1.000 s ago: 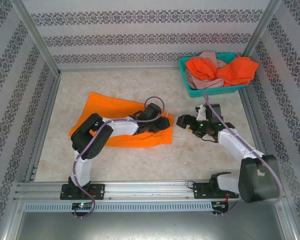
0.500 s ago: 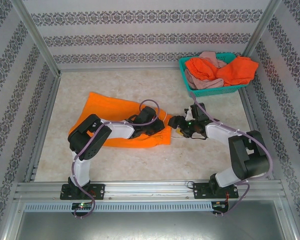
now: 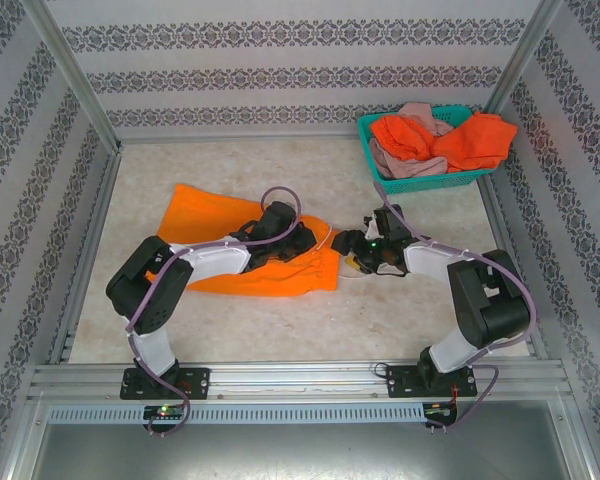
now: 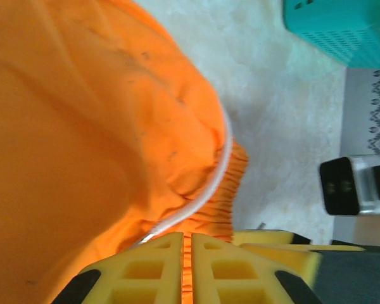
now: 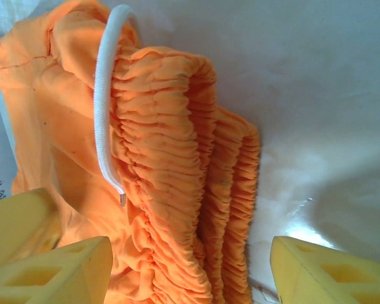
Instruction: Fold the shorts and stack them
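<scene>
The bright orange shorts [image 3: 205, 215] lie spread across the table's middle, with the gathered waistband [image 5: 171, 164] and white drawstring [image 5: 104, 95] at their right end. My left gripper [image 3: 305, 243] hovers over that end. Its yellow fingers [image 4: 145, 266] are almost shut above the waistband cloth [image 4: 189, 266]. My right gripper [image 3: 348, 250] comes at the waistband from the right and stands open [image 5: 190, 272], with the folded elastic between its fingers. Darker red-orange shorts [image 3: 480, 140] and dusty pink shorts [image 3: 405, 165] are heaped in the teal basket [image 3: 450, 180].
The teal basket [image 4: 342, 25] stands at the back right corner against the metal frame. Patterned walls and aluminium rails [image 3: 280, 375] enclose the table. Bare marbled tabletop [image 3: 380, 320] lies in front of the shorts and to their right.
My left gripper has lifted and moved left above the shorts and almost closed. My right gripper has moved left up to the waistband edge, and its jaws have narrowed a little.
</scene>
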